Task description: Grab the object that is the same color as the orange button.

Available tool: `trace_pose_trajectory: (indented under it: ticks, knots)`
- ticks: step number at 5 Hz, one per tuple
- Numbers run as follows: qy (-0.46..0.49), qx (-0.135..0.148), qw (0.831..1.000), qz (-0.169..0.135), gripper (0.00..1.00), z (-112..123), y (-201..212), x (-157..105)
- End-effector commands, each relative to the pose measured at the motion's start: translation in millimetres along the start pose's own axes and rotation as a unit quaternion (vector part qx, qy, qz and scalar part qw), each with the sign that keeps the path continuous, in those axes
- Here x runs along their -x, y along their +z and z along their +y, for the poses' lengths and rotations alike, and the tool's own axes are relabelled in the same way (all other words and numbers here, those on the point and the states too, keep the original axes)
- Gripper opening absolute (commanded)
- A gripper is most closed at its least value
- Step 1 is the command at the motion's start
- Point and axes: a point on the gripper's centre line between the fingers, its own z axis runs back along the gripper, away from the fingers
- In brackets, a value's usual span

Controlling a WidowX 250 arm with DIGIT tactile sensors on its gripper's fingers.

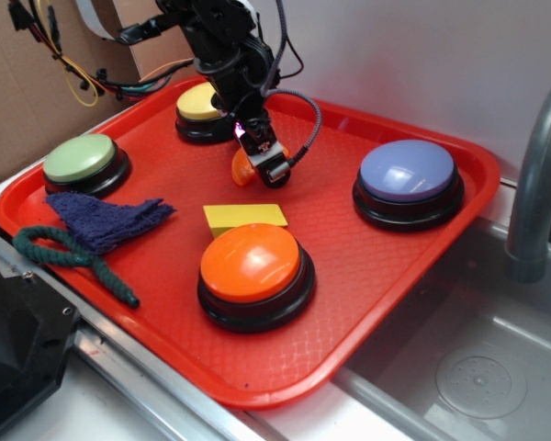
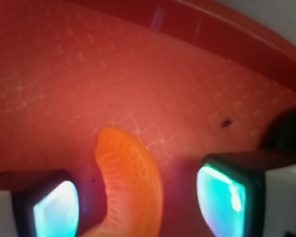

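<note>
Orange segment [image 2: 130, 185] between open end effector [image 2: 138, 202] pads, lower end cut off.

Glossy ridged orange segment [image 2: 130, 182] behind domed orange button [image 1: 254, 266]

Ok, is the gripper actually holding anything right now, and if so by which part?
Nothing is held yet. The gripper is open, its pads either side of the orange segment with gaps showing. The segment lies on the red tray, lower end between the pads.
</note>
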Motion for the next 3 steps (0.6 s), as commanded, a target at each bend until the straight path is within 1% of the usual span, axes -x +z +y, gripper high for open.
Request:
trace_pose_trajectory:
  ticks: [1,2,3]
  knots:
    - [0.004,0.000,1.000,-0.019,1.00,8.5,3.6,-13.2]
    - [-0.001,0.009,1.000,-0.025,0.00,6.9,3.0,-11.3]
    - [0.001,0.005,1.000,-0.021,0.00,5.7,1.3,-10.7]
